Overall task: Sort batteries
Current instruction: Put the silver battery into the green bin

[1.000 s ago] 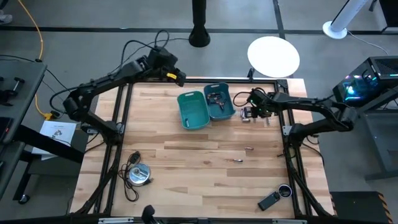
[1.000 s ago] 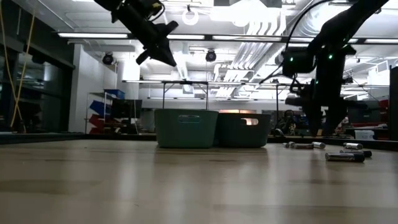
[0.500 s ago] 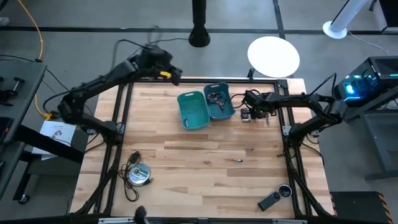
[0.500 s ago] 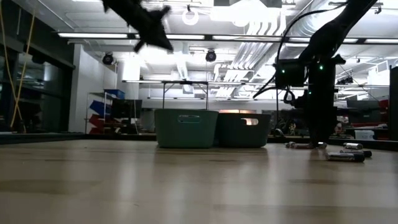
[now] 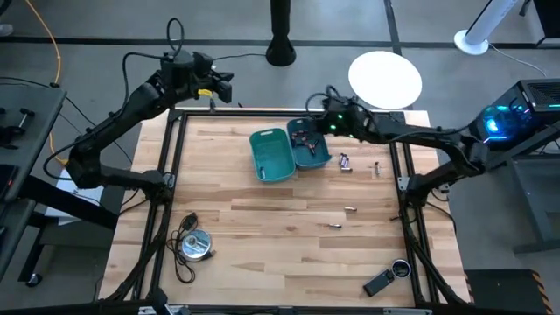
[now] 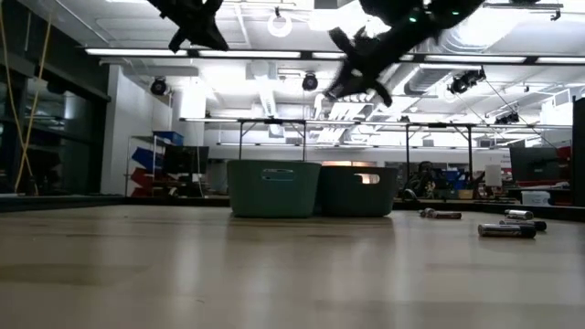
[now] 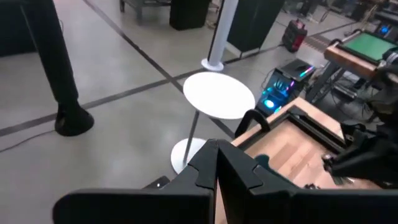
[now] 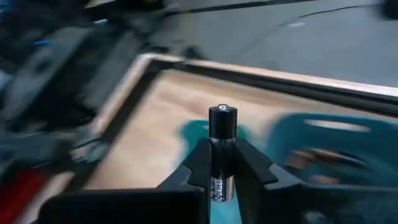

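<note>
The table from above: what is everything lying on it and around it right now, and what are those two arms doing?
Teal bins: two, side by side at the table's far middle; the right-hand one holds small dark things.
Loose batteries: at least four, silvery or dark, on the wood right of the bins and toward the middle.
Silver disc with black cable: one, near left.
Black gadget with round lens: one, near right corner.
White round table: one, beyond the far edge.
Left gripper: fingers shut, empty, raised past the far left corner.
Right gripper: above the right bin, fingers shut on a dark battery.
</note>
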Robot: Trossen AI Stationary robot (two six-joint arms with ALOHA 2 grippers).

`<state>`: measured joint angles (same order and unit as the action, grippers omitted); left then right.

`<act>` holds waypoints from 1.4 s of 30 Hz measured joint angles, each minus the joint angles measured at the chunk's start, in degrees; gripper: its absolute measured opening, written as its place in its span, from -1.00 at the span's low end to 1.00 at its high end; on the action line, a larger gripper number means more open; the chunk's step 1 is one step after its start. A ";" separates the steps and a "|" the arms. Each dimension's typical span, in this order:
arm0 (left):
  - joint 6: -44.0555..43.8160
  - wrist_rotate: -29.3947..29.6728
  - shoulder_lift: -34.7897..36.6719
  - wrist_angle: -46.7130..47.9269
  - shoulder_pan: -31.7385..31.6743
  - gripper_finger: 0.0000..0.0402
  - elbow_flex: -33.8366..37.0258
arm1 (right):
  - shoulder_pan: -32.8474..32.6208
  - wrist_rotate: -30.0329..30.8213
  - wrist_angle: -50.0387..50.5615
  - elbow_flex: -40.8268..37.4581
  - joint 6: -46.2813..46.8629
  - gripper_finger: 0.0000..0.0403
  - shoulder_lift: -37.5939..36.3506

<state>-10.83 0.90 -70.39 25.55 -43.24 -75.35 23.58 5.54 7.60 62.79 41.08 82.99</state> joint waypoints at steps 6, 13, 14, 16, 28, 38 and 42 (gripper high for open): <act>0.00 -0.43 -0.96 1.40 0.22 -1.00 0.04 | -2.33 -12.14 -0.60 8.00 -2.40 -0.54 10.30; 0.62 -0.54 -0.96 2.83 0.22 -1.00 0.04 | -3.30 -12.96 9.76 15.48 -8.82 -0.30 12.97; 1.05 -0.54 -0.96 3.25 0.14 -1.00 0.04 | -3.03 -12.27 13.64 16.59 -9.90 -0.29 12.52; 2.09 -0.53 -0.96 3.93 0.13 -1.00 0.04 | -2.56 -9.71 22.48 18.74 -11.38 -0.29 10.59; 3.76 -2.83 -0.96 4.23 -0.02 -1.00 0.04 | -5.01 4.03 55.04 -1.91 14.82 -0.29 -9.97; 5.57 -2.90 -0.96 4.19 -0.02 -1.00 0.04 | -4.72 -5.38 33.88 -24.89 -4.09 -0.28 -17.43; 5.11 -2.90 -0.96 4.21 -0.02 -1.00 0.04 | -2.62 -1.40 31.75 -26.45 -19.64 -0.28 -14.27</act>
<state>-5.72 -2.00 -71.35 29.76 -43.27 -75.31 20.96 4.14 39.35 36.34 21.44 68.72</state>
